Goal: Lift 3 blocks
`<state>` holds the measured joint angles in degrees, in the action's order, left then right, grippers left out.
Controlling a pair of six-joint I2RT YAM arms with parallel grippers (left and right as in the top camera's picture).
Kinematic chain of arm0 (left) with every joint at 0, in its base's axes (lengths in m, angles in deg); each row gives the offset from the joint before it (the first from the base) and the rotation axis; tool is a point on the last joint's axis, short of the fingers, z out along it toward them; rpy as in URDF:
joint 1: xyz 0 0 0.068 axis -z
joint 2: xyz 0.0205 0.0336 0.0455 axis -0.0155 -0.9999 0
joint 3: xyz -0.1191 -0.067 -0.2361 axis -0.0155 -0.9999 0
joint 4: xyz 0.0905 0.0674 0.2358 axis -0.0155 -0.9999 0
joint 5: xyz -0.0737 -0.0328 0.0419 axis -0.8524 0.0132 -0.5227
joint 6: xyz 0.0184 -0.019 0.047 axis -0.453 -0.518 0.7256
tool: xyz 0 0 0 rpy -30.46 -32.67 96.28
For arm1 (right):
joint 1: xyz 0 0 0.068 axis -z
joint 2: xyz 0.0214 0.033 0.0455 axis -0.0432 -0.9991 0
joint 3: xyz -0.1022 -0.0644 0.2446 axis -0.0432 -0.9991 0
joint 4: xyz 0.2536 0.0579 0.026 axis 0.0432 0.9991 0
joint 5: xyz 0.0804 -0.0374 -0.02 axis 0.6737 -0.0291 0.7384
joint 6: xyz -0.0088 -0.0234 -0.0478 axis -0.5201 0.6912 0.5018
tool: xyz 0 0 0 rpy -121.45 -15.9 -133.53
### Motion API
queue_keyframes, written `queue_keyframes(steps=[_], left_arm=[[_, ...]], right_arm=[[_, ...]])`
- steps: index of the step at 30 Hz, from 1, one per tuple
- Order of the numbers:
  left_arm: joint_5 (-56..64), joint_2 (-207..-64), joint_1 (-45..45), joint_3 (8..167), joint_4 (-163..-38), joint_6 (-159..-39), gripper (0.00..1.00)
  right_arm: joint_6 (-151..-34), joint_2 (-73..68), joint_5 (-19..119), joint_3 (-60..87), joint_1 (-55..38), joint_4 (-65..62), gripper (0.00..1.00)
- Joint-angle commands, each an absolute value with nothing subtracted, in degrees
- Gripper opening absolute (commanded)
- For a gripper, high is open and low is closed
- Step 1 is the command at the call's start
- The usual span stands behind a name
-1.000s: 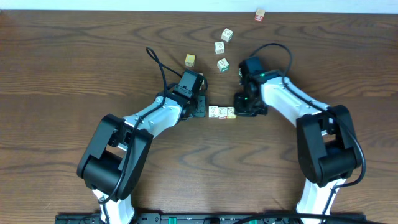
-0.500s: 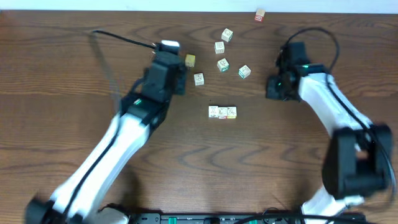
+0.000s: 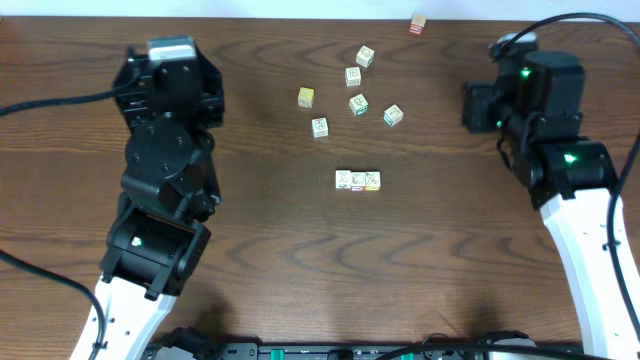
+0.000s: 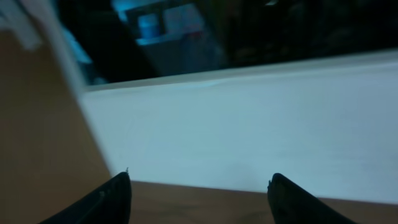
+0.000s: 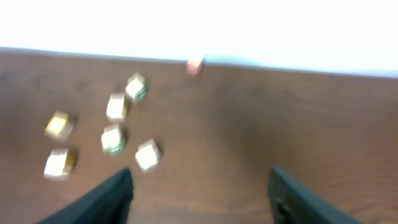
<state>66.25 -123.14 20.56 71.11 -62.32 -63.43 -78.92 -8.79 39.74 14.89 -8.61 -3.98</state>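
Currently the blocks sit in a touching row on the table, well apart from left gripper and right gripper, both gaping empty. We reckon they're light, rigid, slick: squeeze the row's ends.

Up high goes the left arm, reared tall on its own side, and the left gripper has its two fingers spread wide with nothing between them. Over on the other flank the right arm stands less tall, the right gripper gaping and empty too.
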Motion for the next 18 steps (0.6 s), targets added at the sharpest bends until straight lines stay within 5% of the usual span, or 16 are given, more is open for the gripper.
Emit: queue_keyframes(steps=[1,4,18], left_arm=[[71.7,-123.6,19.0,71.8,-63.4,-50.3,0.73],[75.6,-123.1,17.8,71.8,-65.6,-48.5,0.74],[55.7,-100.9,8.3,71.1,-91.8,-56.9,0.74]], right_arm=[[-78.0,-7.3,28.3,15.2,-8.4,-9.4,0.84],[-77.5,-7.3,23.5,15.4,-8.5,-10.6,0.99],[-74.9,8.7,33.9,13.7,-12.8,-4.9,0.99]])
